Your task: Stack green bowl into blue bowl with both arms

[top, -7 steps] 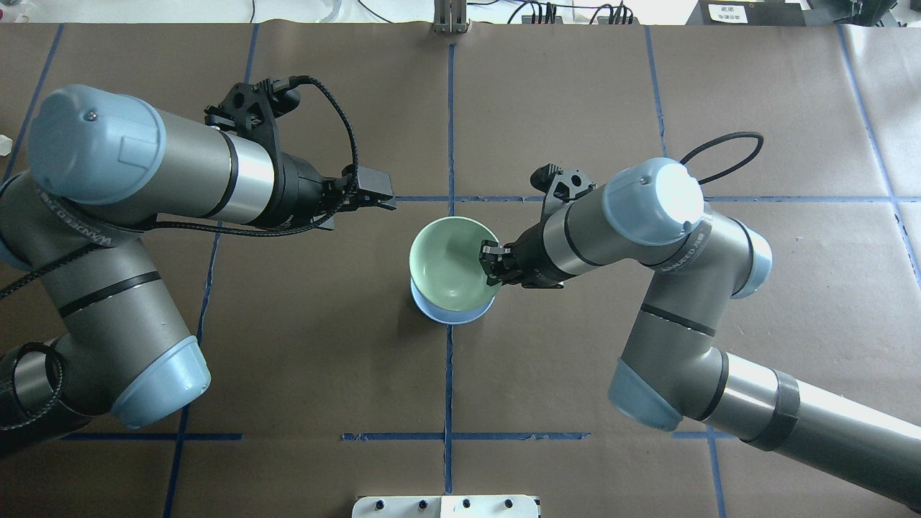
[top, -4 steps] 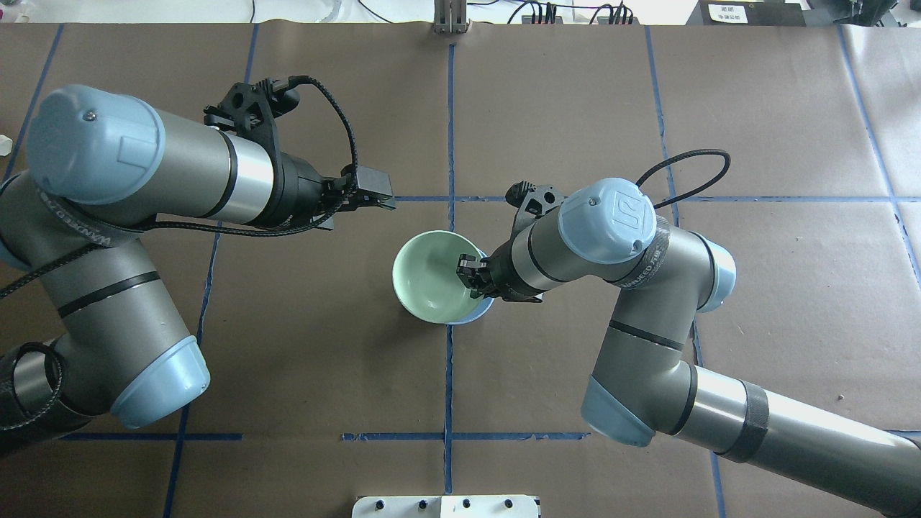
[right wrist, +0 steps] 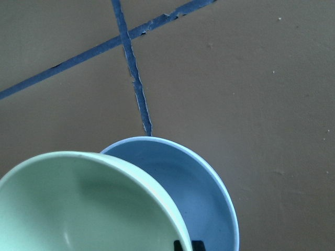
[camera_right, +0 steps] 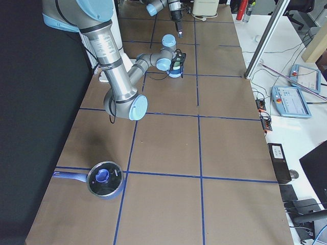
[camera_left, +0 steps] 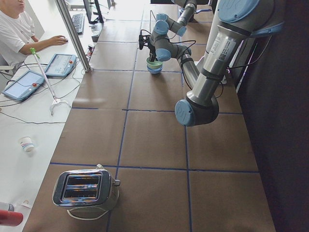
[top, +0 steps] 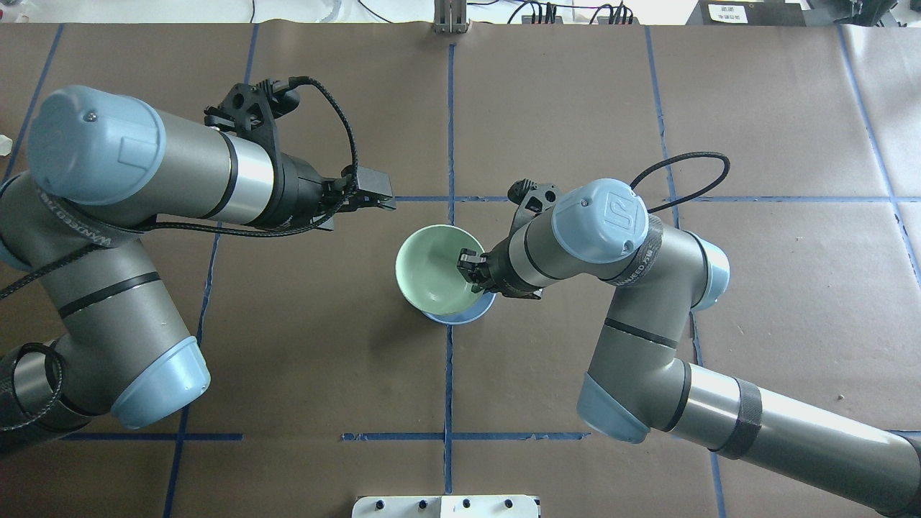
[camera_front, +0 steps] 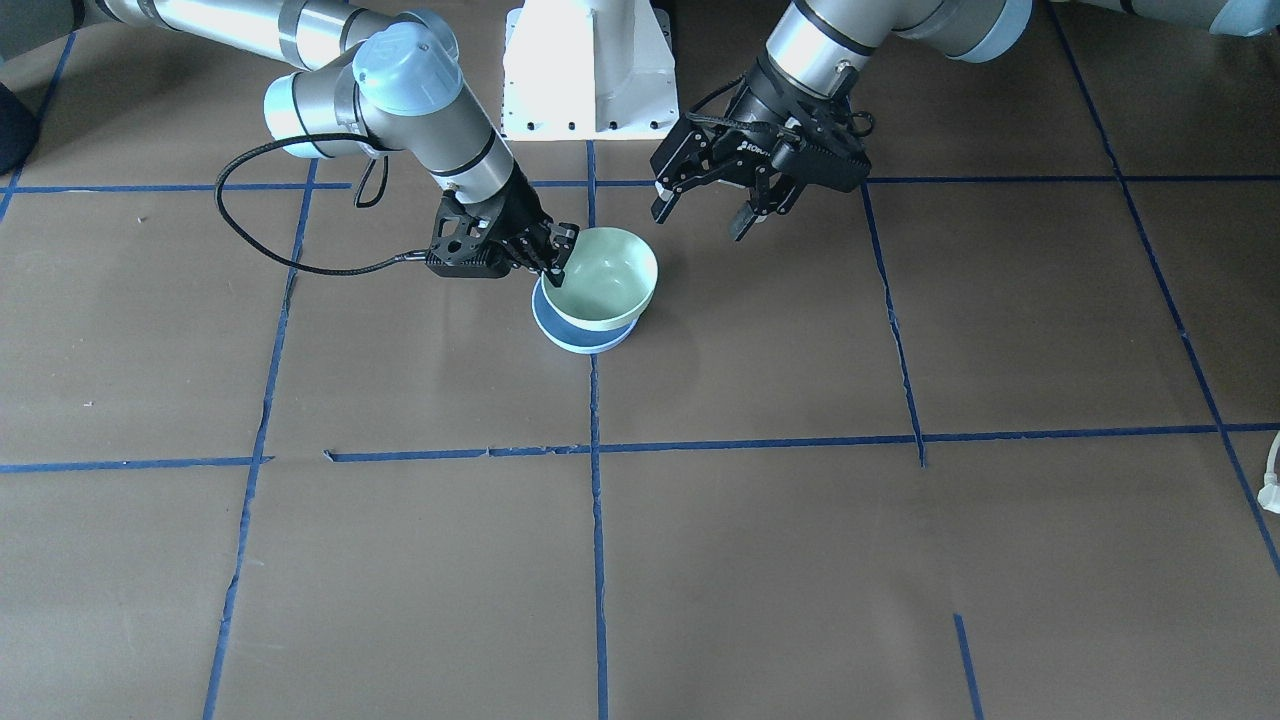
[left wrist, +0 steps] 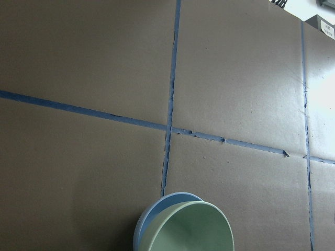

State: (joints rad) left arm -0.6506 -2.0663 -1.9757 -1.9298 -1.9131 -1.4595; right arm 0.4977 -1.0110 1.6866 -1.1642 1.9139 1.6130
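Note:
The pale green bowl point(top: 430, 270) hangs over the light blue bowl point(top: 468, 314), which stands on the table at the centre line. The green bowl is offset from it and covers most of it. My right gripper point(top: 471, 272) is shut on the green bowl's rim on its right side. In the front-facing view the green bowl point(camera_front: 605, 272) sits tilted over the blue bowl point(camera_front: 578, 335), with the right gripper point(camera_front: 556, 262) pinching its rim. My left gripper point(camera_front: 700, 222) is open and empty, in the air beside the bowls. The right wrist view shows the green bowl point(right wrist: 78, 204) overlapping the blue bowl point(right wrist: 196, 188).
The white pedestal base point(camera_front: 590, 70) stands behind the bowls. A toaster point(camera_left: 87, 188) is at the table's left end and a pot with a blue-knobbed lid point(camera_right: 104, 179) at its right end. An operator point(camera_left: 14, 34) sits beside the table.
My right arm has carried the green bowl a little to the left in the overhead view, so the blue bowl now shows at its lower right. The left arm has not moved.

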